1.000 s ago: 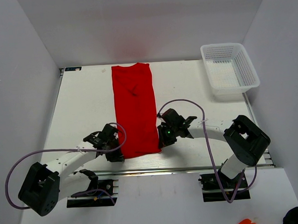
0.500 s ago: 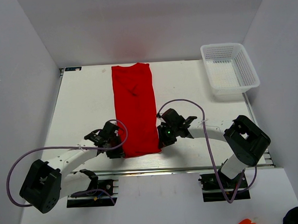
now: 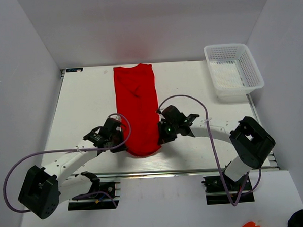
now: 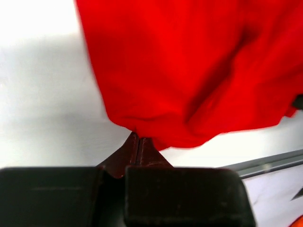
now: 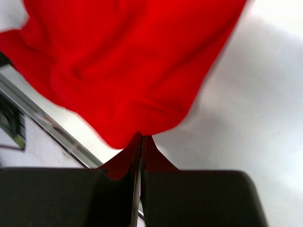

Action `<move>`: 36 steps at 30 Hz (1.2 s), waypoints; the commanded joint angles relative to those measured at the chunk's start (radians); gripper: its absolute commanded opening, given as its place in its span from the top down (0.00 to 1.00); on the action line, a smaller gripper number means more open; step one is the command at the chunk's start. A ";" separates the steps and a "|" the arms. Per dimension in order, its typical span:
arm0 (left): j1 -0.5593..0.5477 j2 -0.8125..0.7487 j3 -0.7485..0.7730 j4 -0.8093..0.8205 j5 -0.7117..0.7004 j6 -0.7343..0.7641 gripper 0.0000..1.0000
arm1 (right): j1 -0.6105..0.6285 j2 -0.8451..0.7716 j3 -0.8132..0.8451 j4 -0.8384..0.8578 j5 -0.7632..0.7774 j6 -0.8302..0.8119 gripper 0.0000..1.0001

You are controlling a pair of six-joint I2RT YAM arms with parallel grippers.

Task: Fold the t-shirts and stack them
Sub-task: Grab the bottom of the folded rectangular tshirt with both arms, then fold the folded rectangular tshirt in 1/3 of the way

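we count one red t-shirt [image 3: 136,99], a long strip down the middle of the table [image 3: 85,107]. of our two claws, the left gripper [image 3: 123,146] and right gripper [image 3: 160,139] each pinch tight on a near corner. one white mesh basket [image 3: 229,47] sits far right.

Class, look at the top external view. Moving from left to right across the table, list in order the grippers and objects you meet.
In order: left gripper → red t-shirt → right gripper → white mesh basket.
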 commanded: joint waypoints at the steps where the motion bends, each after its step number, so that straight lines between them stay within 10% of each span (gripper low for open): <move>1: 0.005 0.000 0.089 0.017 -0.061 0.001 1.00 | -0.007 -0.011 0.127 -0.038 0.102 -0.011 1.00; 16: 0.120 0.339 0.563 -0.002 -0.320 0.064 1.00 | -0.169 0.291 0.697 -0.263 0.200 -0.117 1.00; 36: 0.263 0.695 0.917 0.083 -0.300 0.205 1.00 | -0.318 0.586 1.133 -0.297 0.059 -0.272 1.00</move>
